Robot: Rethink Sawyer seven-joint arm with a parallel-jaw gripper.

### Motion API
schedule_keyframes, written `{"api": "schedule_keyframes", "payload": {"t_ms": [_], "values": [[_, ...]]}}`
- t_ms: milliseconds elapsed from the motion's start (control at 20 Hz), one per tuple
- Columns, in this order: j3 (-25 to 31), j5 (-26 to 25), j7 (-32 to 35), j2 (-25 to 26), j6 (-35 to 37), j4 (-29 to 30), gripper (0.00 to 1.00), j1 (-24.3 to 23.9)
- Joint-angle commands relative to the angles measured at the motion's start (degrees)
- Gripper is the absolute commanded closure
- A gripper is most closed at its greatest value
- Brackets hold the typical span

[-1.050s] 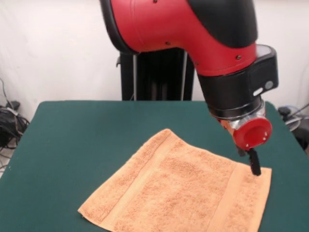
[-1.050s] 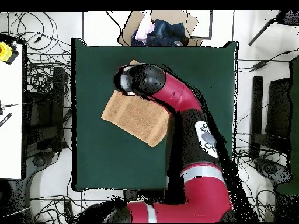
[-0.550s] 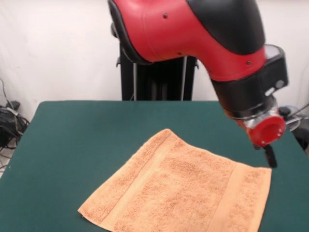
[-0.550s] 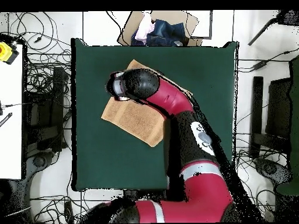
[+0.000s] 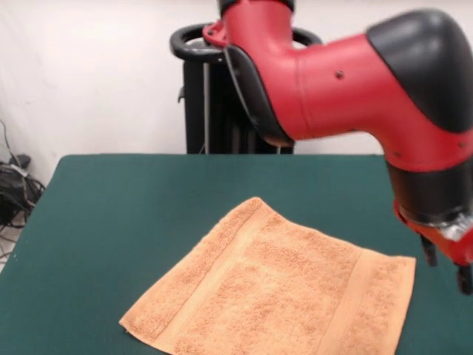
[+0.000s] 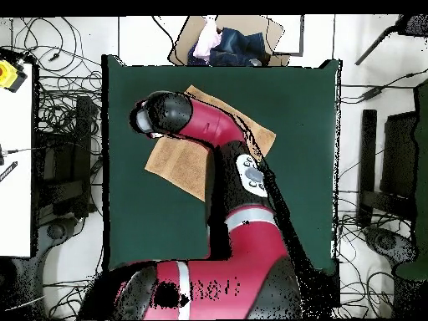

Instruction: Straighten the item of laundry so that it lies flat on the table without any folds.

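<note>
From the front, the small orange-tan fuzzy towel lies spread out on the big dark green felt table. It sits toward the near side of the table and is turned like a diamond, with one corner pointing to the far side. Its top looks smooth, and I see no fold in the part that shows. The near edge runs out of the picture, so I cannot check that part. Two flat bands cross it near its ends. The black gripper of the red and black robot arm hangs at the right edge, just beside the towel's right corner and not touching it. It holds nothing. It is half out of the picture, but I can tell it is spread.

From above, the towel lies in the upper middle of the table. The arm reaches over it and hides a lot of it. The gripper cannot be seen under the arm's round end.

I think the towel is light, soft and floppy. It would bend and bunch if pushed. It is not slippery and will not break. A corner or an edge is the best place to pinch it.
</note>
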Motion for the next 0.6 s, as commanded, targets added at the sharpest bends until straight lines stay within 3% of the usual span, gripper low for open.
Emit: {"api": "schedule_keyframes", "payload": {"t_ms": [50, 600], "values": [[-2.2, -3.4, 1.2, 5.0, 2.0, -4.3, 0.0, 1.0], [-0.8, -3.4, 1.3, 1.1, -1.6, 1.9, 0.0, -0.6]]}}
